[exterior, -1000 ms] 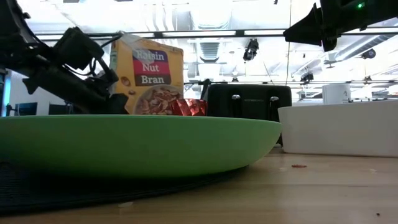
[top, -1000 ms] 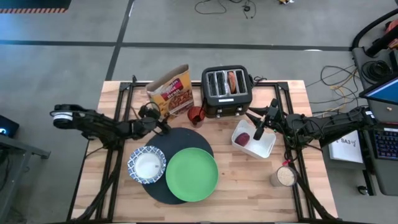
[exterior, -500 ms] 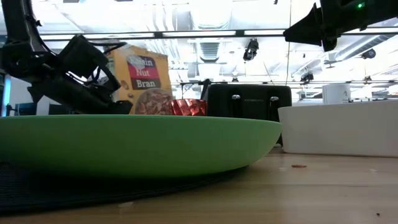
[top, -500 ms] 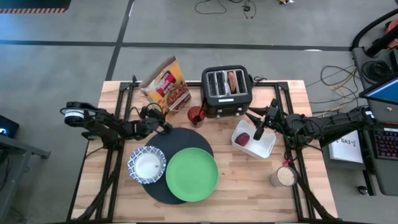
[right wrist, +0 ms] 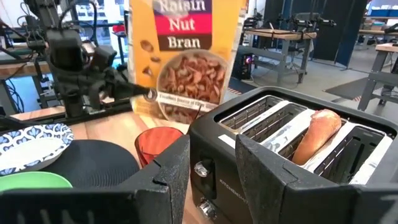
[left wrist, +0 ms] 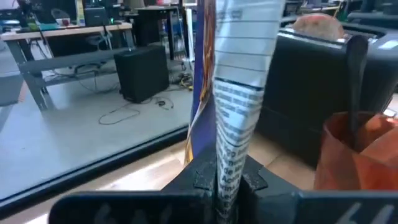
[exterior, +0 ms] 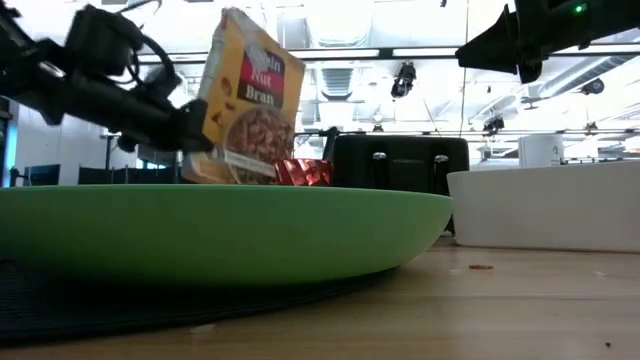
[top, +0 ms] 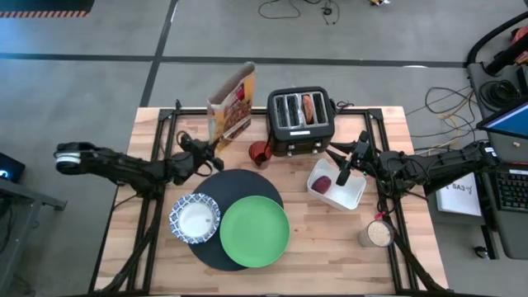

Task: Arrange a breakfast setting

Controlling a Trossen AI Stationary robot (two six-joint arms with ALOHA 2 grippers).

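Observation:
A yellow cereal box (top: 233, 103) stands edge-on left of the black toaster (top: 300, 122), with my left gripper (top: 213, 148) shut on it. A tan bread roll (right wrist: 317, 134) sticks up from a toaster slot. A dark spoon (left wrist: 357, 62) stands in a red cup (top: 261, 153). The green plate (top: 254, 232) and patterned bowl (top: 195, 219) rest on the black mat (top: 239, 186). A dark-red lump (top: 323, 184) lies in the white tray (top: 351, 196). My right gripper (top: 338, 163) hovers open above that tray, facing the toaster. My left gripper pinches the box's narrow side panel (left wrist: 229, 168) low down between its two fingers, and the panel is squeezed flat there. The fingers (exterior: 190, 135) come level from the table's left. The box (exterior: 250, 100) tilts above them; the plate rim hides its bottom.
A small jar (top: 379, 233) stands near the table's right front. The toaster and red cup stand close to the right of the held box. Bare wood lies at the left front (top: 153, 247) and right front of the mat.
My left gripper has shut on the cereal box's side and risen with it. The box, which faced the front and then leaned toward the left, has turned edge-on and stands higher now. My right arm has kept still.

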